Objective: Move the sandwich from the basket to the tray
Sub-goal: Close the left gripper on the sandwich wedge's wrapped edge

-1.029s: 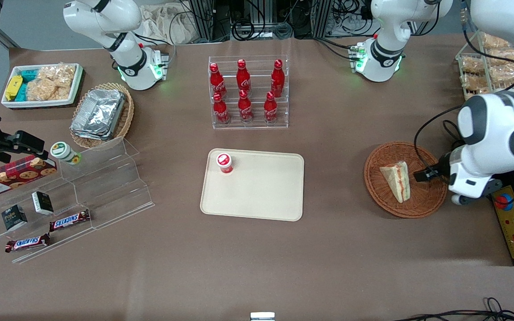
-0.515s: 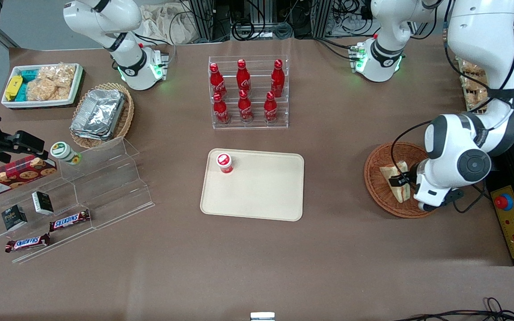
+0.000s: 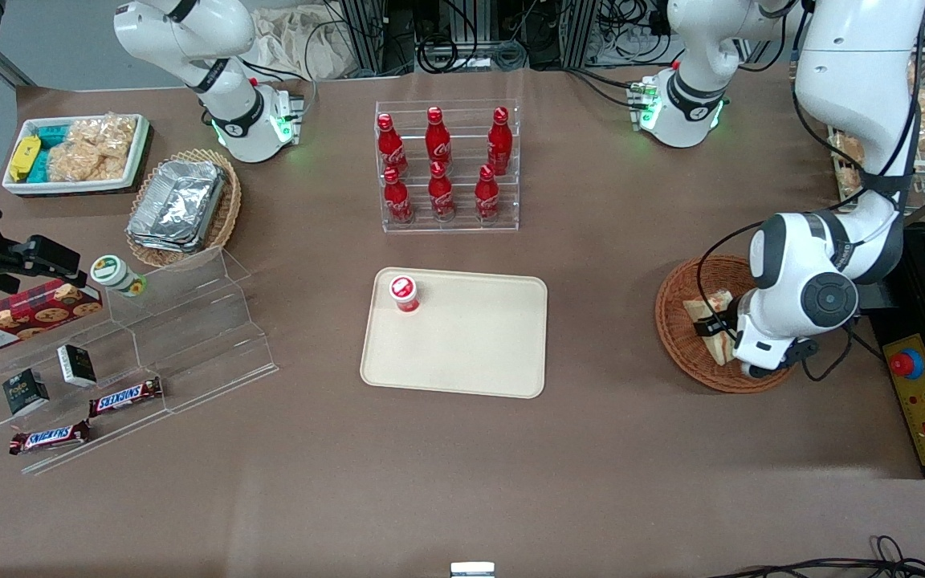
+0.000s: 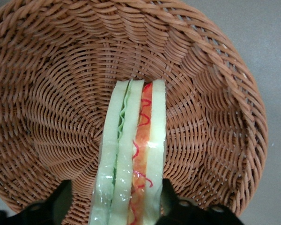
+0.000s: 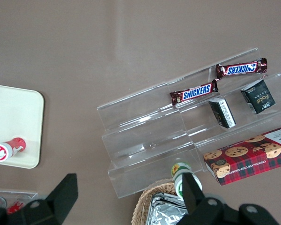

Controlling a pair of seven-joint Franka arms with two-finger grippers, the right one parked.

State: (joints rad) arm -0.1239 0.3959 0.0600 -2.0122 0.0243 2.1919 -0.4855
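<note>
The sandwich (image 3: 710, 308) (image 4: 131, 154) stands on edge in the reddish-brown woven basket (image 3: 681, 353) (image 4: 210, 117) at the working arm's end of the table. Its white bread with green and red filling faces the wrist camera. My left gripper (image 3: 716, 329) (image 4: 116, 206) is down in the basket and open, with one dark finger (image 4: 61, 201) on each side of the sandwich. One finger sits against the bread; the other stands a little apart from it. The arm's wrist hides part of the sandwich in the front view. The beige tray (image 3: 462, 353) lies mid-table.
A small red-capped bottle (image 3: 404, 293) stands on the tray's corner. A clear rack of red cola bottles (image 3: 446, 168) stands farther from the front camera than the tray. A yellow box with a red stop button (image 3: 920, 393) lies beside the basket.
The left arm moved down into the basket. Its gripper went from beside the sandwich to straddling it, and the wrist now covers part of the sandwich.
</note>
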